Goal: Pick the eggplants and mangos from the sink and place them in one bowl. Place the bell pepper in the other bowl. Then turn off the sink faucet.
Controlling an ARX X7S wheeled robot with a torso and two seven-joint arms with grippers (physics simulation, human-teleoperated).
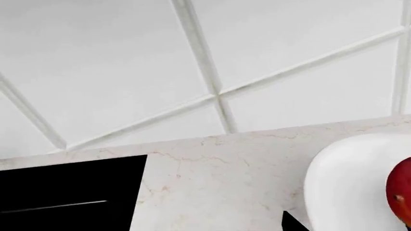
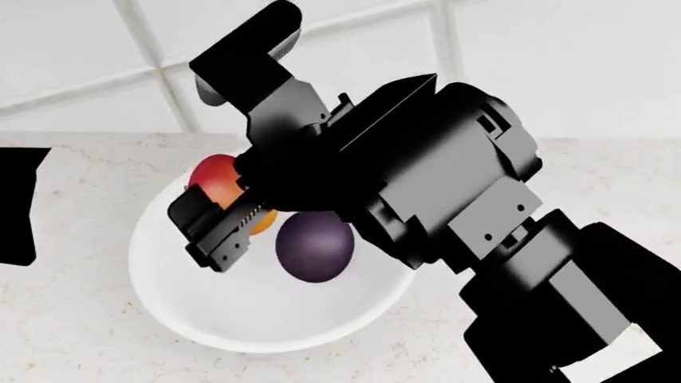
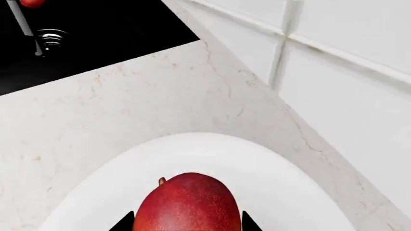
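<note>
A white bowl (image 2: 229, 323) stands on the marble counter. A dark purple eggplant (image 2: 314, 243) lies in it. My right gripper (image 2: 229, 227) hangs over the bowl's left side, shut on a red-orange mango (image 2: 218, 177). In the right wrist view the mango (image 3: 186, 204) fills the gap between the two black fingertips (image 3: 123, 224) above the bowl (image 3: 289, 185). My left gripper (image 1: 186, 227) is open over bare counter beside the bowl (image 1: 350, 183); only one fingertip (image 1: 292, 225) shows. The black sink (image 3: 109, 33) holds a red bit, probably the bell pepper (image 3: 32, 2). The faucet is out of view.
A thin stream of water (image 3: 22, 19) falls onto the round drain (image 3: 51, 39). White tiled wall (image 2: 532, 64) rises right behind the counter. The sink's corner (image 2: 16, 207) lies left of the bowl, and its black edge (image 1: 70, 192) shows in the left wrist view.
</note>
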